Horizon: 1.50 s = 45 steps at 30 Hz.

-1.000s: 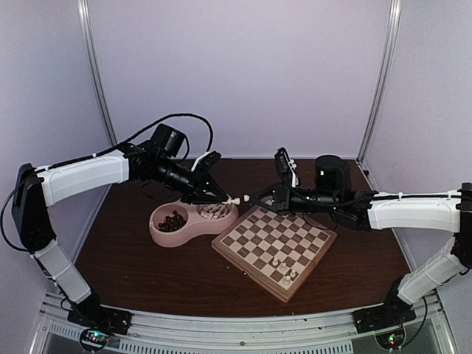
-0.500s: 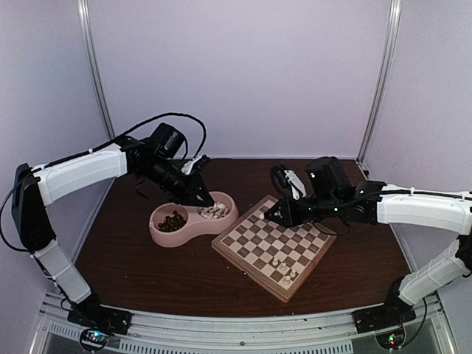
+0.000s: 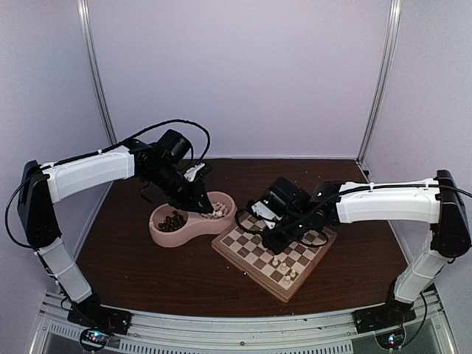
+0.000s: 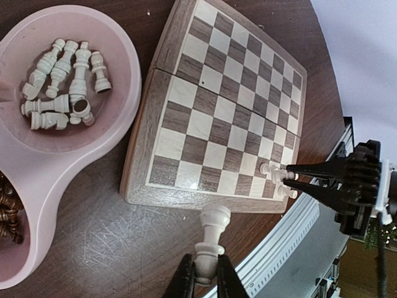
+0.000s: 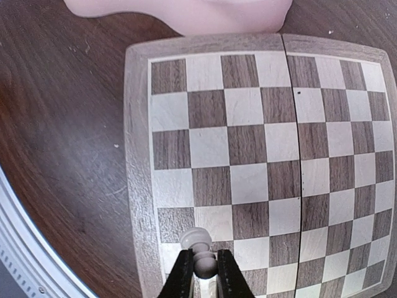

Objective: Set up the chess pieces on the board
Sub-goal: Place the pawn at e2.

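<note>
**Two cream-white pieces held, one by each gripper**

A cream-white piece (image 4: 213, 231) is pinched at one end between the fingers of the left gripper (image 4: 205, 268), which are pressed tight against it. In the top view this gripper is seen above the pink double-bowl dish (image 3: 168, 237), at the bowl nearer the board (image 3: 247, 258). Loose white pieces (image 4: 62, 87) are heaped in that bowl, and dark pieces (image 3: 173, 220) are kept in the other.

A second cream-white piece (image 5: 196, 238) is clamped between the fingers of the right gripper (image 5: 201, 267) and is held over the board's edge squares near a corner. Whether it touches the board cannot be told. A few standing pieces (image 3: 287, 278) are seen on squares by the board's near corner. The board is laid at an angle on the dark table (image 3: 133, 273), just beside the dish.
</note>
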Each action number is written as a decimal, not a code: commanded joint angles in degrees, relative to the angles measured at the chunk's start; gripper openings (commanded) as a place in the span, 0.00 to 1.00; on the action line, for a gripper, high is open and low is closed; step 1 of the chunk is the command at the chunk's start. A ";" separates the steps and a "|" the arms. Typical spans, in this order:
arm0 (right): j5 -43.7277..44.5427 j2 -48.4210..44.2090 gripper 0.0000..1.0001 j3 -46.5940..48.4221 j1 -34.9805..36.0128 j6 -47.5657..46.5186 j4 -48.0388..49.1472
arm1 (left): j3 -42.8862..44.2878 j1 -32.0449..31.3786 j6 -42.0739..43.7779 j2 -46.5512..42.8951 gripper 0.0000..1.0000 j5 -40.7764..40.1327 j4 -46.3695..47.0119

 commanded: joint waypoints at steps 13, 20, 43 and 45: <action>11.53 11.43 0.08 9.04 4.84 -5.34 -12.04 | 2.62 -0.67 1.37 2.01 0.13 -0.52 -0.79; 13.34 12.58 0.08 9.50 5.24 -5.55 -12.66 | 2.97 -0.76 1.29 2.31 0.13 -0.60 -0.91; 13.88 16.08 0.14 10.81 5.56 -5.99 -12.33 | 4.29 -1.64 1.53 3.51 0.14 -0.74 -2.20; 14.20 16.04 0.20 10.95 5.68 -5.98 -12.42 | 4.28 -1.64 1.58 3.51 0.14 -0.77 -2.29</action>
